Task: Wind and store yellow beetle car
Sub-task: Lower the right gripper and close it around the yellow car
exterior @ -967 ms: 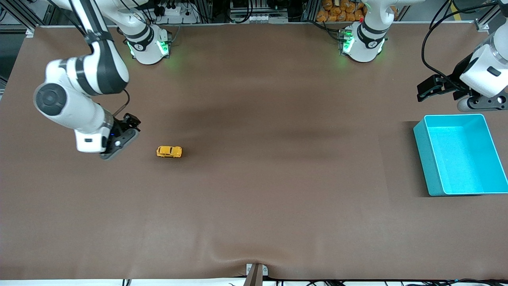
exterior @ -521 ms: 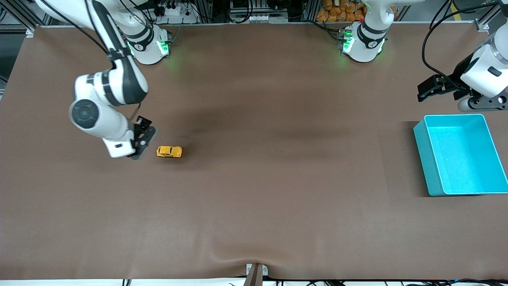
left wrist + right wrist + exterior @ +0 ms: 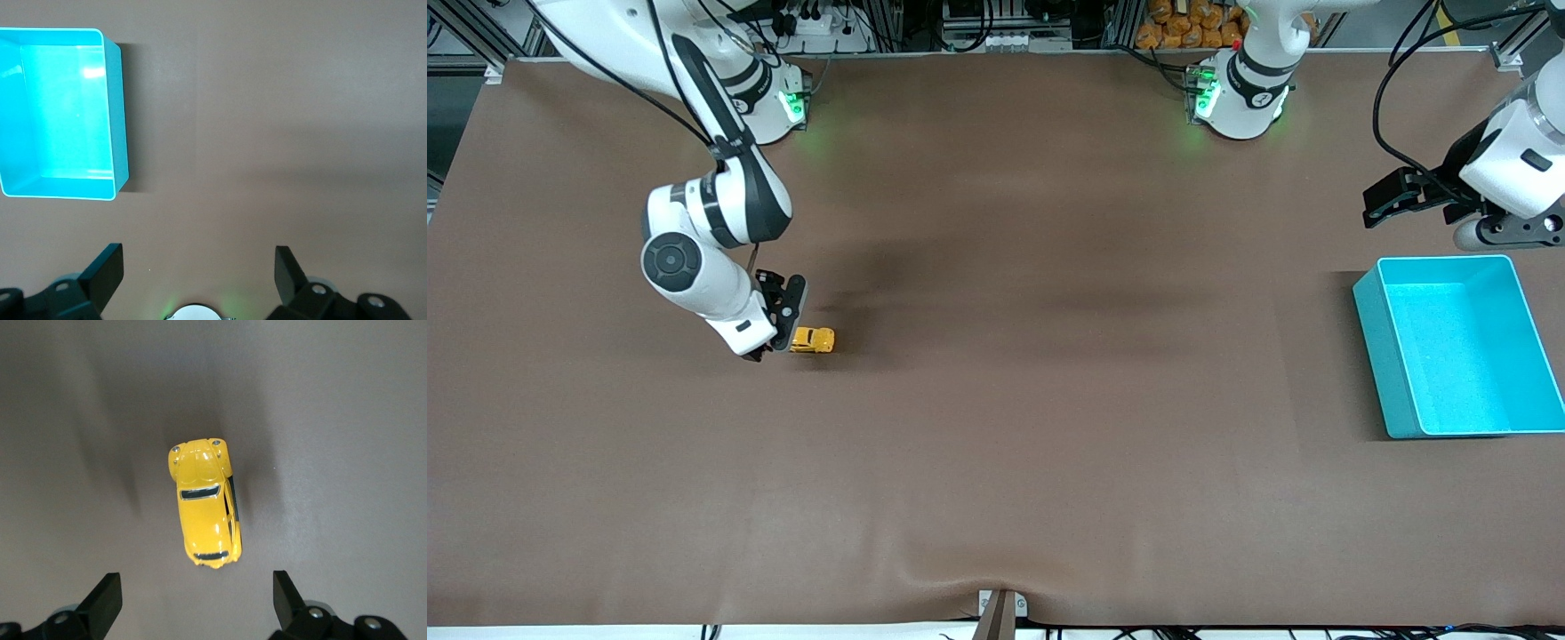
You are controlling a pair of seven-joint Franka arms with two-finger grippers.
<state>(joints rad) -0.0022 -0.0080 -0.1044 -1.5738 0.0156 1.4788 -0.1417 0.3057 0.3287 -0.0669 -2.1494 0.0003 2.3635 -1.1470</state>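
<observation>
1. I judge the task barely begun: the car point(image 3: 815, 340) sits on its wheels on the bare table point(image 3: 996, 444), toward the right arm's end, untouched as far as I can see.
2. My right gripper point(image 3: 778, 331) hangs low just beside the car, at the end of it that faces the right arm's end of the table. In the right wrist view the car point(image 3: 203, 511) lies ahead of the two fingertips point(image 3: 100, 600), which stand wide apart with nothing between them.
3. The car is not yet between the fingers; I read this as an approach, with the grasp yet to come.
4. Winding is not done, by my reckoning: nothing grips the car, and I see no sign that it has been pulled along the table.
5. Storing is all to do. The bin point(image 3: 1458, 347) stands empty at the left arm's end of the table, well apart from the car.
6. My left gripper point(image 3: 1392, 197) waits in the air beside the bin's edge farther from the front camera. In the left wrist view its fingers point(image 3: 107, 270) are spread wide and empty, with the bin point(image 3: 117, 113) in sight.
7. Writing: I can read none on the car or the bin. The arm bases carry small round marks, too small for me to make out.
</observation>
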